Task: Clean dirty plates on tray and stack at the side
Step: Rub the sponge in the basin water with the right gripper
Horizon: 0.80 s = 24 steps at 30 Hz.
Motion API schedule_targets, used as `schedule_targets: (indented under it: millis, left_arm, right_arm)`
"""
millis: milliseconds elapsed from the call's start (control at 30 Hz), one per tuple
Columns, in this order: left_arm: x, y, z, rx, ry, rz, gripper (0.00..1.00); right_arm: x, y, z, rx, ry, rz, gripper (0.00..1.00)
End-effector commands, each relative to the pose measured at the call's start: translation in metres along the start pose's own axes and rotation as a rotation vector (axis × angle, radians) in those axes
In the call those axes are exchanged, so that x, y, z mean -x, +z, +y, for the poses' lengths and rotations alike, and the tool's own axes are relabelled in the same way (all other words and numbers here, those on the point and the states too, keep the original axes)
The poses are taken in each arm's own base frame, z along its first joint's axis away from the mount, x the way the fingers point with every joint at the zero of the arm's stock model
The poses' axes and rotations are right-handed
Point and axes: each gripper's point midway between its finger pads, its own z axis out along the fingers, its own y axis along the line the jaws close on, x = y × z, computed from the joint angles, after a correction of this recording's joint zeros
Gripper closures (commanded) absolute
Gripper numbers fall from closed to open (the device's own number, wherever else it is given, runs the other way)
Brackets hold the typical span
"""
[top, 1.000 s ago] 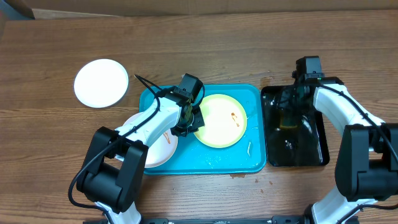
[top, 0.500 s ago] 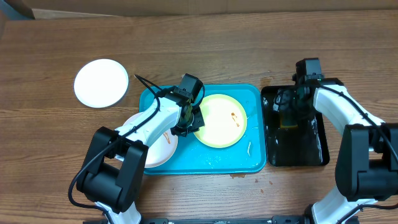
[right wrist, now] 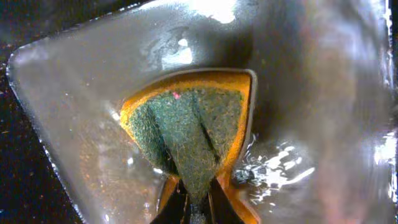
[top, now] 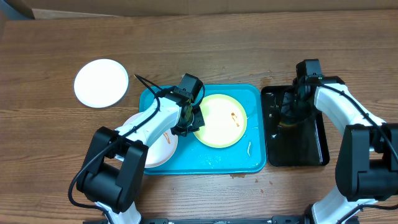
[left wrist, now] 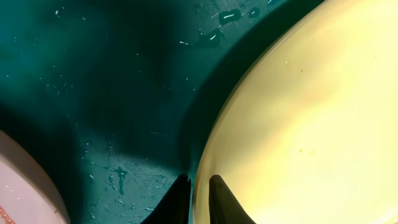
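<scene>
We judge the job roughly a third done: one white plate (top: 101,83) lies bare and spotless on the table (top: 217,43) toward its left edge, outside the turquoise tray (top: 230,158), with nothing stacked on it yet. Two plates are left in the tray. The yellow-green plate (top: 219,120) sits near its far right corner with an orange-brown smear. The second white plate (top: 165,146), at the near left corner, is streaked and partly under the arm. The left gripper (left wrist: 199,186) is pinched narrow on the yellow-green plate's left rim. The plate is glossy, smooth and shallow, and the tray's plastic is beaded with water. The right gripper (right wrist: 198,208) is clamped on the sponge (right wrist: 186,124), soft orange foam with a rough green scouring face, buckled by the squeeze in the wet black tray (top: 320,155).
</scene>
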Motion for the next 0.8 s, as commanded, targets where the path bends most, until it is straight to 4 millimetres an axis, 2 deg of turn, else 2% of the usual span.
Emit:
schedule_targets:
  millis: [0, 167, 200, 333, 400, 567, 633, 667, 700, 767]
  left_arm:
    - [0.0071, -0.0067, -0.0035, -0.010, 0.026, -0.027, 0.86]
    - [0.0071, -0.0067, -0.0035, -0.010, 0.026, -0.027, 0.86]
    - [0.0071, -0.0067, -0.0035, -0.010, 0.026, -0.027, 0.86]
    - [0.0079, -0.0068, -0.0042, -0.012, 0.026, -0.030, 0.83]
    - [0.0083, -0.0068, -0.0045, -0.013, 0.027, -0.032, 0.82]
    - [0.0086, -0.0068, -0.0047, -0.014, 0.026, -0.033, 0.82]
    - [0.0086, -0.0068, -0.0047, -0.014, 0.026, -0.033, 0.82]
    - [0.0085, -0.0068, -0.0048, -0.014, 0.027, -0.033, 0.82]
    - [0.0084, -0.0068, -0.0049, -0.014, 0.027, -0.033, 0.83]
    - [0.0081, -0.0067, -0.0053, -0.015, 0.028, -0.033, 0.90]
  right_arm:
    - [0.0126, -0.0089, 0.0026, 0.009, 0.000, -0.040, 0.96]
    - [0.0121, -0.0084, 0.0023, 0.009, 0.000, -0.039, 0.95]
    - [0.0124, -0.0084, 0.0022, 0.008, 0.000, -0.040, 0.89]
    - [0.0129, -0.0084, 0.0026, 0.009, 0.000, -0.042, 0.80]
    - [0.0129, -0.0084, 0.0026, 0.009, 0.000, -0.042, 0.72]
    - [0.0149, -0.0068, 0.0021, 0.007, 0.000, -0.055, 0.68]
    - [0.0158, -0.0040, 0.0020, 0.009, -0.001, -0.066, 0.68]
    - [0.0157, -0.0025, 0.0019, 0.011, -0.001, -0.069, 0.74]
    - [0.0155, -0.0016, 0.0018, 0.011, 0.000, -0.071, 0.93]
    - [0.0158, -0.0016, 0.0020, 0.012, 0.000, -0.072, 0.96]
